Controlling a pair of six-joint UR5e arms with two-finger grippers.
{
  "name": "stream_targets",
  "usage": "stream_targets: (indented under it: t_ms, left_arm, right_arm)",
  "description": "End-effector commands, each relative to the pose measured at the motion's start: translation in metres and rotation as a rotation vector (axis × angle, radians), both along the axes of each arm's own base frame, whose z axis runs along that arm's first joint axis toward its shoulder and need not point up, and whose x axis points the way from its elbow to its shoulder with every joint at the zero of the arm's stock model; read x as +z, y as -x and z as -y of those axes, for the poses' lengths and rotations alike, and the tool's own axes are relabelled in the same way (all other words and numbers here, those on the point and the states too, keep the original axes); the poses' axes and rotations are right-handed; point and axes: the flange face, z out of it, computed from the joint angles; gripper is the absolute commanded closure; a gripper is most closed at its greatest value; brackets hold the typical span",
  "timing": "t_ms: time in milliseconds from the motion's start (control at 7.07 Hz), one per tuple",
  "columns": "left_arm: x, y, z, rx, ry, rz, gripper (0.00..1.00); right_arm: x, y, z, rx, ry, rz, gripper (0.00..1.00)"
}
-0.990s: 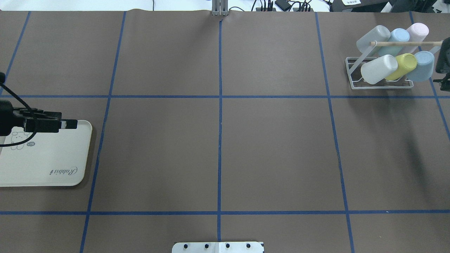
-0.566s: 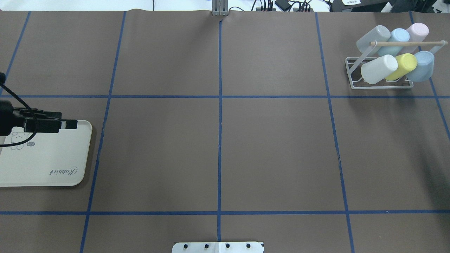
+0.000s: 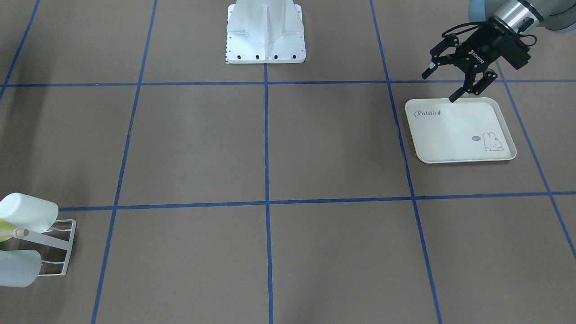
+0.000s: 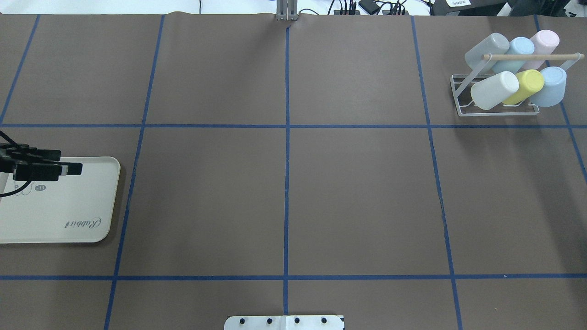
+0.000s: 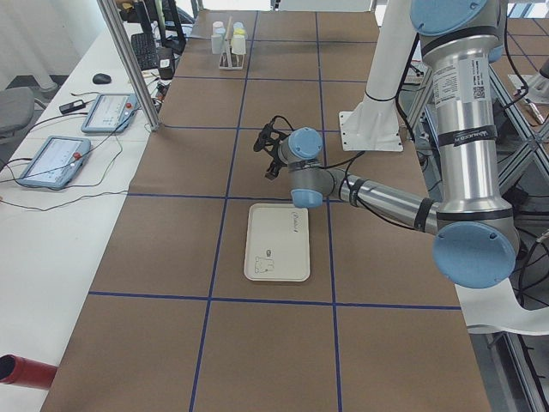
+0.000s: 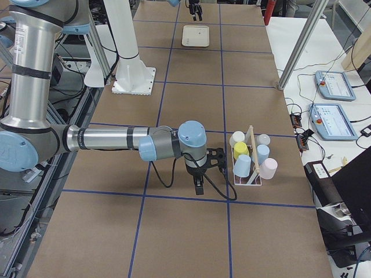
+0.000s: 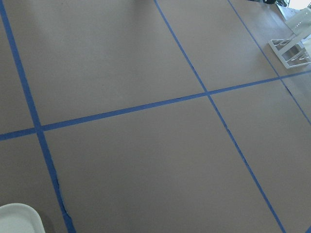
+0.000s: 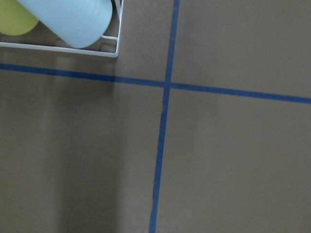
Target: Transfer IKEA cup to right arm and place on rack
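Left tool [image 3: 438, 86] spread wide, empty, above cream tray [image 3: 450, 135] rim.

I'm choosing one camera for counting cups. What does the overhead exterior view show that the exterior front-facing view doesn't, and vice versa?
Only the overhead shows the whole rack with six on it: grey cup, rear blue cup, pink cup, white cup, yellow cup, front blue cup. Only the front-facing view shows the left gripper from the side, fingers spread with nothing between them, and most of the white pedestal's base. Both show the cream tray, the left gripper at its edge, the blue tape grid and part of the rack.
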Motion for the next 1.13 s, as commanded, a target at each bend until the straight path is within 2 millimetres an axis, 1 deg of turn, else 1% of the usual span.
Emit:
stream_targets:
  t_ms: [0, 141, 283, 424, 566, 707, 849, 990]
  left_arm:
    - [0.058, 0.063, 0.002, -0.040, -0.079, 0.248, 0.00]
    - [0.086, 0.101, 0.007, -0.055, -0.059, 0.386, 0.00]
    - [0.129, 0.130, 0.015, -0.092, 0.066, 0.463, 0.00]
    - [0.181, 0.136, 0.016, -0.076, 0.193, 0.505, 0.00]
    - [0.218, 0.166, 0.015, -0.108, 0.213, 0.542, 0.00]
    - [0.230, 0.207, 0.010, -0.112, 0.165, 0.586, 0.00]
    - [0.238, 0.211, 0.008, -0.079, 0.254, 0.582, 0.00]
    - [0.250, 0.214, -0.002, -0.070, 0.286, 0.589, 0.00]
  right_arm:
    - [0.021, -0.010, -0.026, -0.012, 0.107, -0.011, 0.00]
    - [0.023, -0.010, -0.025, -0.011, 0.111, -0.008, 0.00]
    - [0.027, -0.010, -0.021, -0.009, 0.117, -0.005, 0.00]
    - [0.038, -0.009, -0.023, -0.006, 0.141, -0.002, 0.00]
    - [0.038, -0.009, -0.021, -0.004, 0.140, 0.000, 0.00]
    - [0.039, -0.010, -0.022, -0.002, 0.147, -0.009, 0.00]
    - [0.040, -0.010, -0.022, -0.002, 0.149, -0.011, 0.00]
    - [0.039, -0.009, -0.022, -0.007, 0.147, -0.013, 0.00]
